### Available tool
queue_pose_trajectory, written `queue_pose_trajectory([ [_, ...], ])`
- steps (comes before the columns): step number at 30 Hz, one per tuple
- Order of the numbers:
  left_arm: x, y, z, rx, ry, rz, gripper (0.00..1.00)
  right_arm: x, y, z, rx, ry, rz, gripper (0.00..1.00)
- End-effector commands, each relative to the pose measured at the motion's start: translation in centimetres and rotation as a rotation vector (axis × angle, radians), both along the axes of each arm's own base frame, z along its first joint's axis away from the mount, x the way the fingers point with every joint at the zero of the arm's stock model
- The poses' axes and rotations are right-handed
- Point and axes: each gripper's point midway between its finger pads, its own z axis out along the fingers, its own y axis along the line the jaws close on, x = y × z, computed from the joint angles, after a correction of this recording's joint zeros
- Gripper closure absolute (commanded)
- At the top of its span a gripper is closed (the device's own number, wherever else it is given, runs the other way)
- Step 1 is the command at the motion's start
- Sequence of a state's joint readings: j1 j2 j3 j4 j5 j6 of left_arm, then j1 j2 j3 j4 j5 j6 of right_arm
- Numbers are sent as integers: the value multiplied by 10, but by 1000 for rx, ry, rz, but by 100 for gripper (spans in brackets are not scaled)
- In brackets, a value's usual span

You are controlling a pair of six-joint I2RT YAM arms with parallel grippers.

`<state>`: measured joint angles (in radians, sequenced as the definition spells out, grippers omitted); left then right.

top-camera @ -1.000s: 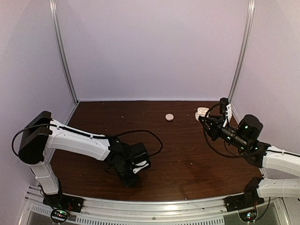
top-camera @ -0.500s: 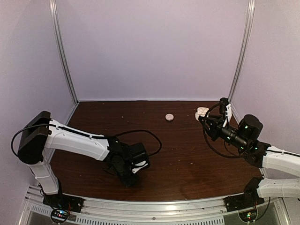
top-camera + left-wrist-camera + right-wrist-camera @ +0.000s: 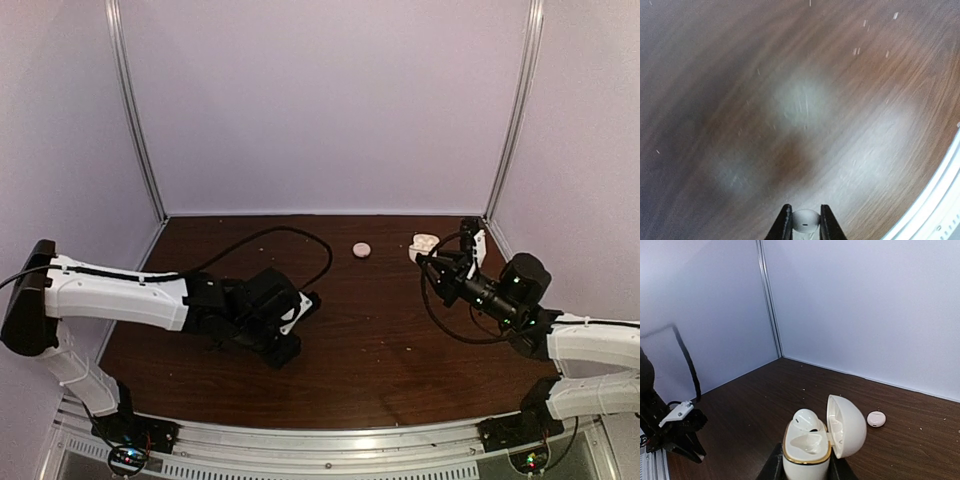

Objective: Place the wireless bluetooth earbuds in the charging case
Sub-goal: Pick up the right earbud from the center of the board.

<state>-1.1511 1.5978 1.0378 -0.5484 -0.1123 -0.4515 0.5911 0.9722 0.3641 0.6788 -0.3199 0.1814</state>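
Note:
My right gripper is shut on the white charging case and holds it upright with its lid swung open to the right. One white earbud sits in the case's far slot; the near slot is empty. In the top view the case is at the far right of the table, at the tip of my right gripper. My left gripper is shut on the other white earbud, above bare wood. In the top view my left gripper is left of centre.
A flat pale pink round disc lies on the brown table at the far middle, also in the right wrist view. The left arm's cable loops over the table. Pale walls enclose the back and sides. The metal front rail is close to my left gripper.
My left arm has swung its elbow down and left, and its gripper has risen and moved slightly away from the front edge. My right gripper with the case has shifted a little left.

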Motion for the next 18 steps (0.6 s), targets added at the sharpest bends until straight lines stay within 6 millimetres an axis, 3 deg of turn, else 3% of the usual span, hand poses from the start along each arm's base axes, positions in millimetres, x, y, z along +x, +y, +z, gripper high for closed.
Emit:
queue_pose_trajectory([
  [1, 34, -32, 88, -320, -232, 51, 91, -9, 5, 15, 40, -117, 45, 100],
  [7, 47, -45, 205, -686, -487, 44, 90, -14, 23, 13, 43, -176, 74, 100],
  [10, 48, -42, 244, -799, -582, 42, 90, -11, 37, 12, 13, -193, 61, 100],
  [13, 47, -39, 276, -897, -667, 38, 90, -12, 52, 14, -10, -219, 46, 100],
  [18, 41, -51, 299, -986, -743, -23, 89, -20, 80, 19, -48, -280, 55, 100],
])
